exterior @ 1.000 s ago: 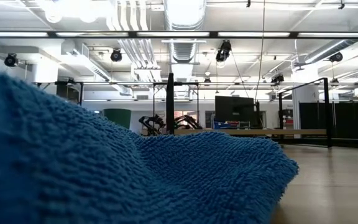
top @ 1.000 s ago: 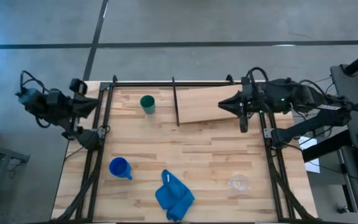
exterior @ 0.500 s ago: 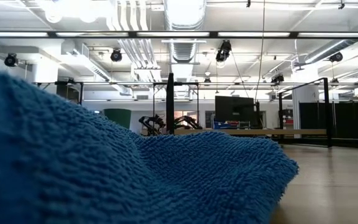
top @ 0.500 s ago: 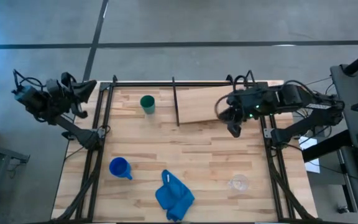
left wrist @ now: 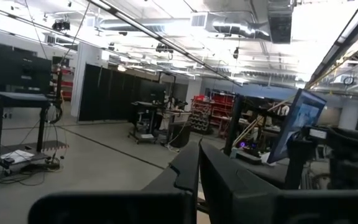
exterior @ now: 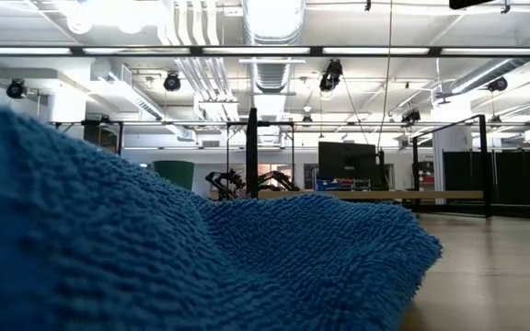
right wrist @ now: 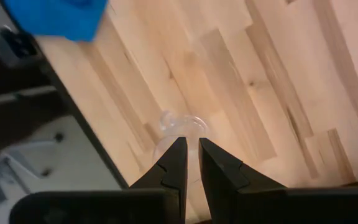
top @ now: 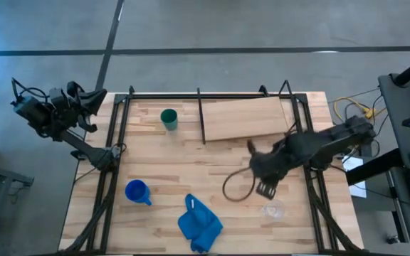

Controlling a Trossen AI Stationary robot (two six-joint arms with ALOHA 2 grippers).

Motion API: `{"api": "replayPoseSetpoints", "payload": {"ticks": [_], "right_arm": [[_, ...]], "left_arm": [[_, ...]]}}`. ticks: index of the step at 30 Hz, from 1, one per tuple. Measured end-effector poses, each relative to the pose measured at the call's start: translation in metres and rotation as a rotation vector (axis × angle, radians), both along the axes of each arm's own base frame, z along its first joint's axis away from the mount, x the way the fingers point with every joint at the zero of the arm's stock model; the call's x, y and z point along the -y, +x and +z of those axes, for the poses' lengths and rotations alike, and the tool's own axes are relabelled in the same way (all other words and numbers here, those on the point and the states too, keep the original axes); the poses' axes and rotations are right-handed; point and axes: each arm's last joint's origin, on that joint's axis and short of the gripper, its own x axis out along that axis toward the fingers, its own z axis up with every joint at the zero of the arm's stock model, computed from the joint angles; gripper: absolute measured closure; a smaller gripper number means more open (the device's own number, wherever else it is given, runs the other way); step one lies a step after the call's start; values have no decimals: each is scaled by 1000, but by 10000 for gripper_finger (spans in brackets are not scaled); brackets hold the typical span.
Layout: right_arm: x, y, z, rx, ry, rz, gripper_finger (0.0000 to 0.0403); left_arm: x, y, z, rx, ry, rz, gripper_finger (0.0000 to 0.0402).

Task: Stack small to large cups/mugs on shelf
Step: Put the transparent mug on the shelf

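the right hand (top: pixel 263 186) hangs over the bench (top: pixel 191 153) at about 4 o'clock from its middle, fingers nearly closed with a thin gap and gripping nothing. the clear cup (top: pixel 273 210) stands just beyond it toward 5 o'clock, seen past the fingertips (right wrist: pixel 178 163) in the wrist view. the green cup (top: pixel 168 118) sits at 11 o'clock beside the shelf (top: pixel 244 119), the blue mug (top: pixel 137 191) at 8 o'clock, the blue cloth (top: pixel 199 223) at 6 o'clock. the left hand (top: pixel 95 99) waits off the bench at 10 o'clock, fingers together, empty.

Seen past the right gripper (right wrist: pixel 191 163), whose two dark fingers sit almost together with a thin gap, a clear cup (right wrist: pixel 180 138) stands on the plank tabletop (right wrist: pixel 253 93). A blue cloth (right wrist: pixel 58 15) lies farther off.
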Motion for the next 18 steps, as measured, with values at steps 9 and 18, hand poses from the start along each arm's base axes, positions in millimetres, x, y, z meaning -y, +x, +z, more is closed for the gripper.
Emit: {"api": "replayPoseSetpoints", "payload": {"ticks": [9, 18], "right_arm": [[-18, 30, -31, -160, 59, 22, 367], [-22, 31, -52, -436, 180, 66, 351]], "left_arm": [[-7, -12, -2, 21, -15, -2, 402], [-10, -20, -1, 89, -15, -101, 402]]}}
